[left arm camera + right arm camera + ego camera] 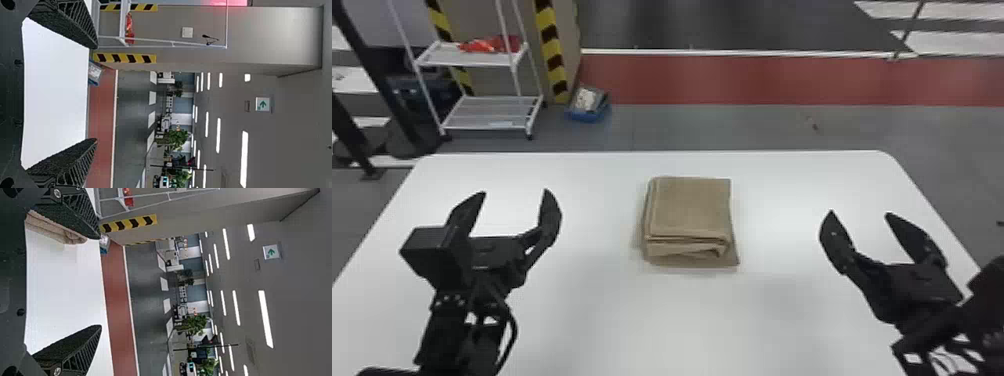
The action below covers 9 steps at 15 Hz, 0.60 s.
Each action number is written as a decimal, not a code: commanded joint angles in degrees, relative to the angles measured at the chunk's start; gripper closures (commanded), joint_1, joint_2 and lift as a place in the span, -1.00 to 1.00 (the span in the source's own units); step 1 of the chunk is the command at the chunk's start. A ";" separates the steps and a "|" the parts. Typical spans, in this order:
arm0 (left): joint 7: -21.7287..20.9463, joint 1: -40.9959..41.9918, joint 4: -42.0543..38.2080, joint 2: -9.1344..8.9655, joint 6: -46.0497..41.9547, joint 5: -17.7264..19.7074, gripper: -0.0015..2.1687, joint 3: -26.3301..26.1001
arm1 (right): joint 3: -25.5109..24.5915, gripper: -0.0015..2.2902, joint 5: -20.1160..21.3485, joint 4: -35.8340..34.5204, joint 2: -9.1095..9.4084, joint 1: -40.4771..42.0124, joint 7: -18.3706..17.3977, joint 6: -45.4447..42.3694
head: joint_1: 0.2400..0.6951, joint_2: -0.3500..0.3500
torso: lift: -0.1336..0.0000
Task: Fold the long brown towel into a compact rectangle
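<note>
The brown towel (pixel 691 207) lies folded into a thick, nearly square stack at the middle of the white table, its layered edge facing the robot and a lower layer jutting out at the near right corner. To its left, my left gripper (pixel 515 191) stands open and apart from it. My right gripper (pixel 859 214) is open on the towel's right, also well away. In the left wrist view, the left gripper (pixel 96 94) has bare tabletop between its spread fingers. Past one finger of the right gripper (pixel 100 282), part of the towel (pixel 58 230) shows in the right wrist view.
The white table (pixel 702 320) extends around the towel, its far edge beyond it. On the floor behind stand a white wire shelf (pixel 489 112) at the left and a small blue bin (pixel 588 116).
</note>
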 commanded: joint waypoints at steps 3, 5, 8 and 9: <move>0.01 0.86 -0.72 0.00 0.00 -0.02 -0.96 0.19 | 0.62 -0.93 0.17 -0.16 0.09 0.00 0.00 0.51 | 1.00 -0.04 | -0.74; -0.07 1.04 -0.81 0.00 0.00 -0.02 -0.96 0.28 | 0.71 -0.93 0.17 -0.34 0.09 0.09 0.00 0.51 | 1.00 -0.03 | -0.74; -0.69 1.12 -0.90 -0.09 0.00 -0.20 -0.96 -0.34 | 1.23 -0.93 0.78 -0.87 0.09 0.70 0.00 0.51 | 1.00 -0.02 | -0.74; -0.87 1.12 -0.90 -0.17 0.00 -0.46 -0.96 -0.78 | 1.50 -0.93 0.96 -0.87 0.09 0.70 0.00 0.51 | 1.00 -0.02 | -0.74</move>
